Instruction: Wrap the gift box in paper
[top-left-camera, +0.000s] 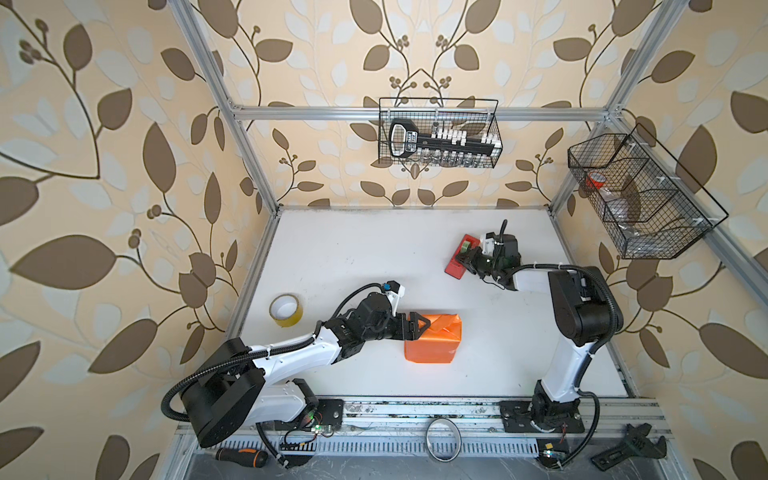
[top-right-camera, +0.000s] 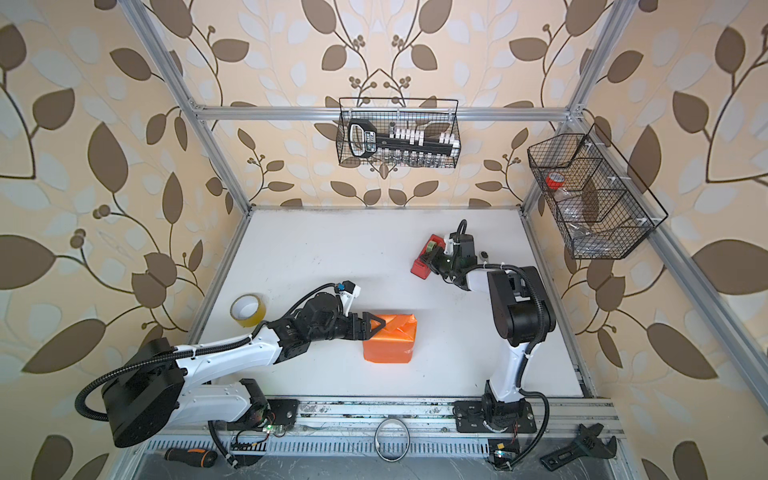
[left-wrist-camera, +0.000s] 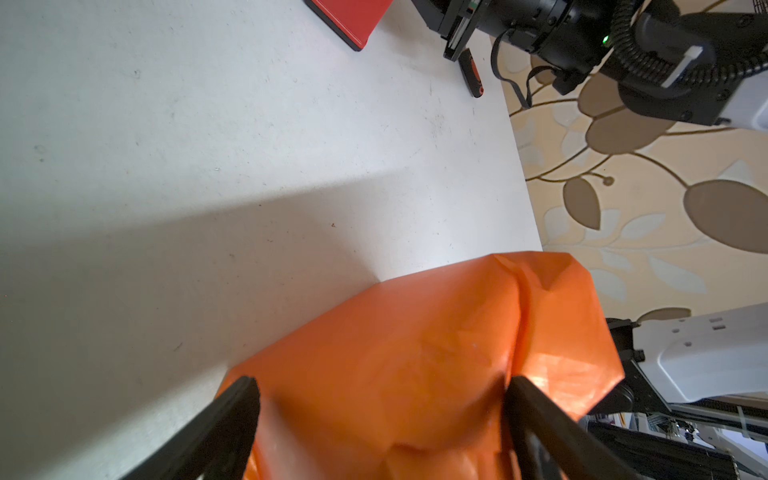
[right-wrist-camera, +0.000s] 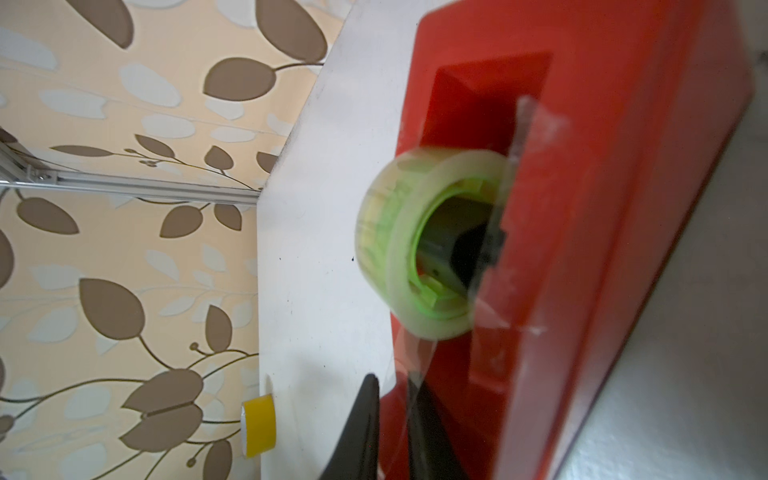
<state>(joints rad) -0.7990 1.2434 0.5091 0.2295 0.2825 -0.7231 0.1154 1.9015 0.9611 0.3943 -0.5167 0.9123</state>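
Gift box hidden inside paper (top-left-camera: 432, 340), counter (top-left-camera: 353, 249) centre toward 6 o'clock | I judge it thin, slick, tearable: press flaps at stiff edges | left pincer (left-wrist-camera: 380, 384) spread astride | right pincer (right-wrist-camera: 395, 415) narrow around tape strip (right-wrist-camera: 411, 365), grip I cannot tell

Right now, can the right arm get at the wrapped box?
Probably yes. Bare table lies between the right gripper, which is at the dispenser, and the right end of the wrapped box. The left gripper, jaws wide, covers only its left end.
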